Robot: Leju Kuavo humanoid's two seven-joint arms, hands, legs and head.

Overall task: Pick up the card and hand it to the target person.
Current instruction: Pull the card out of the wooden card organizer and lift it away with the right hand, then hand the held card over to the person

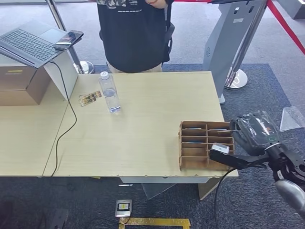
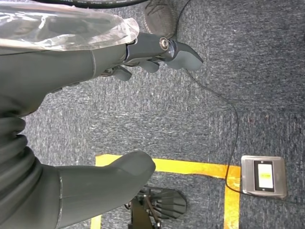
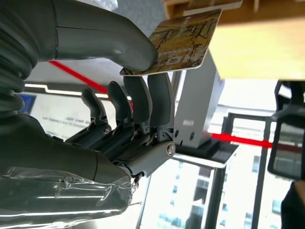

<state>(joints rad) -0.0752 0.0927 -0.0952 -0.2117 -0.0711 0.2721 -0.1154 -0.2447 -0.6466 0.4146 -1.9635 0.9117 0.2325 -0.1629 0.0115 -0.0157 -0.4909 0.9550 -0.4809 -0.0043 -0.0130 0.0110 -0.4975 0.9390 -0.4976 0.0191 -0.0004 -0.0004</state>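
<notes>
Left hand: the grey left hand [image 2: 107, 119] hangs over the blue-grey carpet, thumb and fingers apart, holding nothing.
Person: the person in a black T-shirt [image 1: 131, 33] stands at the far edge of the pale wooden worktop [image 1: 144, 124], ahead and to the left of the card.
Card rack: the brown slotted cardboard rack [image 1: 205, 150] sits at the near right corner.
Card: the thin brown-and-gold patterned card [image 3: 183, 40] lies flat, long axis pointing out from the fingertips.
Right hand: the grey right hand [image 1: 251, 138] pinches the card between thumb and fingers beside the rack; it is the nearer one, so I judge a forward-left reach comes next.
</notes>
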